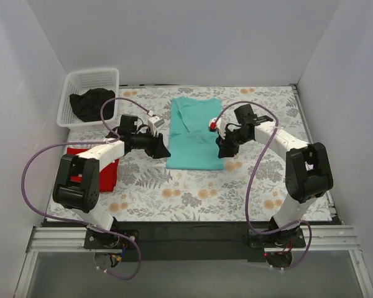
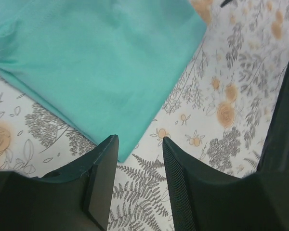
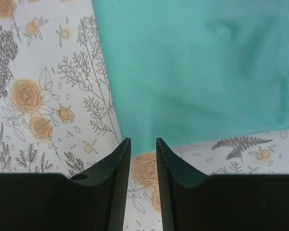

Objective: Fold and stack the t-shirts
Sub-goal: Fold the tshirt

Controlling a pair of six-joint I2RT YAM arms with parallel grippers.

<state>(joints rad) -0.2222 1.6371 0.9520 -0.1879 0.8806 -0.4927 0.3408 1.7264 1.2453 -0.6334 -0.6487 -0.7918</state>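
Note:
A teal-green t-shirt (image 1: 194,133) lies flat as a long folded rectangle in the middle of the floral cloth. My left gripper (image 1: 164,151) hovers at its near left corner, open and empty; in the left wrist view the teal corner (image 2: 101,62) ends just beyond the left gripper (image 2: 139,139). At the near right corner my right gripper (image 1: 222,151) stands open by a narrow gap, nothing between its fingers. The right wrist view has the teal hem (image 3: 197,67) just past the right gripper (image 3: 143,140). A red t-shirt (image 1: 110,174) lies at the left, partly under my left arm.
A white mesh basket (image 1: 107,76) stands at the back left with a dark cloth (image 1: 90,104) in it. The grey-and-orange floral cloth (image 1: 193,192) covers the table. White walls close in the left, back and right sides.

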